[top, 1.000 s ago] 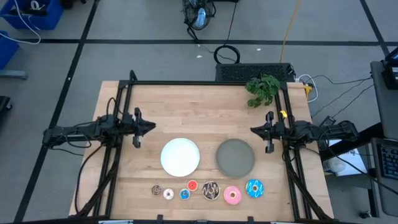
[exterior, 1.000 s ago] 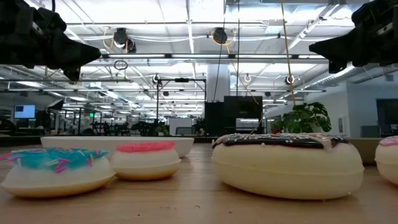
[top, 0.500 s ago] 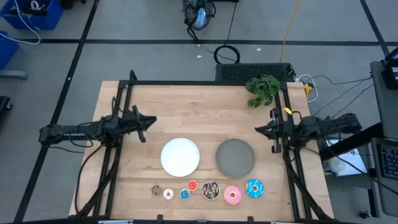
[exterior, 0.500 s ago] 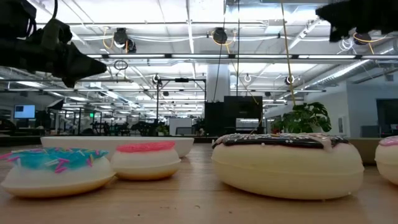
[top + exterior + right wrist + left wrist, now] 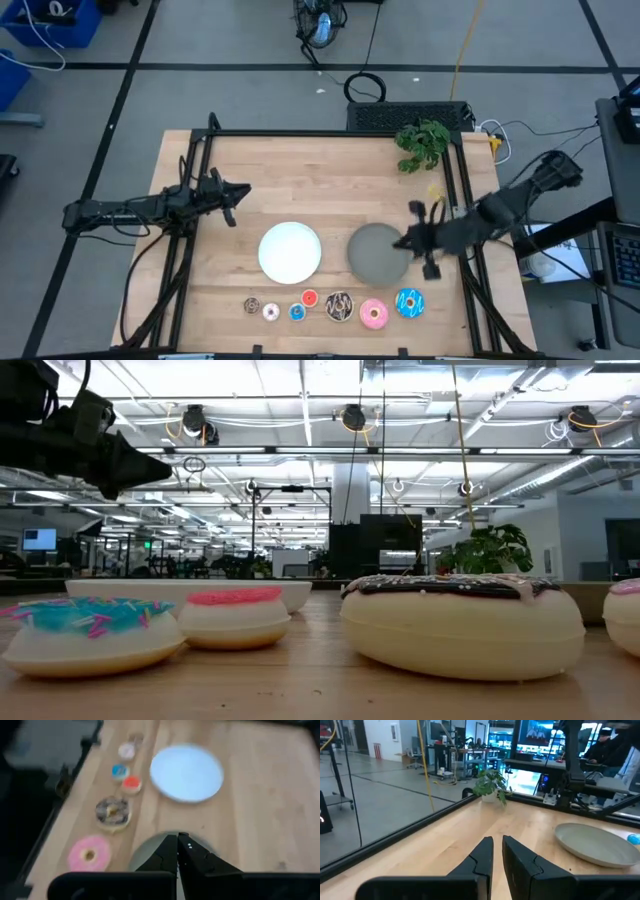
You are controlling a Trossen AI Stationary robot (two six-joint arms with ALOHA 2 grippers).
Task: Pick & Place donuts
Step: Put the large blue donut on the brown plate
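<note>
A: What has moved since the earlier frame?

B: The right gripper. It was parked at the right edge of the table; now it reaches in over the right rim of the grey plate, at centre right of the high view. It has also left the low view. The left gripper has hardly shifted and hangs at centre left, above the white plate.

A: Fingers?

B: The right ones are pressed together, holding nothing. The left ones stand a narrow slit apart, also empty.

A: And the donuts?

B: All seven lie untouched in a row along the bottom of the high view: brown, white, small blue, red, dark sprinkled, pink and big blue. My guess is the row is a starting line-up, with the two plates set just above it as drop spots.

A: Why is the right arm there?

B: It looks headed for the nearest donuts, the pink or big blue one. It would have to open first.

A: The surface and the room?

B: A pale wood table in a black frame, a small plant at its upper right corner. Around it, grey floor with dark lines, cables and a blue bin at upper left. The low view shows an open workshop with ceiling lights.
</note>
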